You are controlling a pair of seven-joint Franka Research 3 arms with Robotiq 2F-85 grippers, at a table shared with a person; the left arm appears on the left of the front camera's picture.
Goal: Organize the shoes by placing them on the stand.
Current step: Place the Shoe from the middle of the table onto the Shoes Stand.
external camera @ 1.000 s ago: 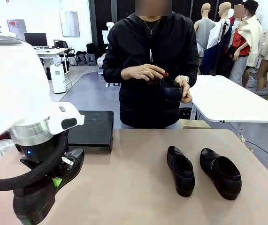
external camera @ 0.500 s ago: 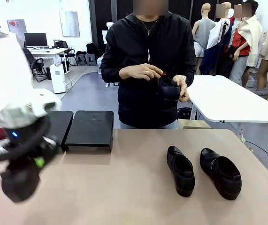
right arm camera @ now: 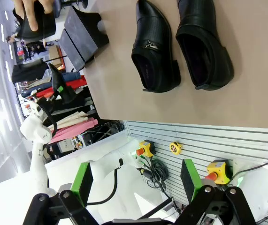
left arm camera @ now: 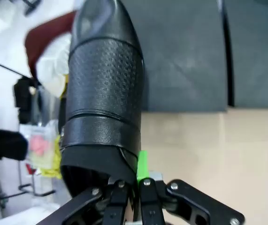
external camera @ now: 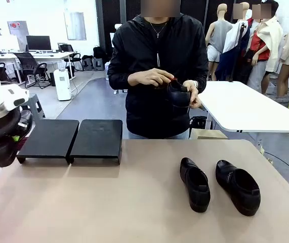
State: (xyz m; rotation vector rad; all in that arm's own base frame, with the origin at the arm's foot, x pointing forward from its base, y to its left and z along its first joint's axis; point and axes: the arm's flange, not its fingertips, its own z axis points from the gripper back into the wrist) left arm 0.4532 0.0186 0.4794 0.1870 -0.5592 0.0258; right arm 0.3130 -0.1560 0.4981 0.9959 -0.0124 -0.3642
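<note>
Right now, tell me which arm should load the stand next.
Left. The left gripper is shut on a black dress shoe beside the stand; the right gripper is open, empty and farther off.

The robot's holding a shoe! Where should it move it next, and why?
Probably ease the shoe right, over the stand and lower it there. The left gripper is shut on the shoe's back end, the toe points toward the stand, and the stand has nothing on it.
</note>
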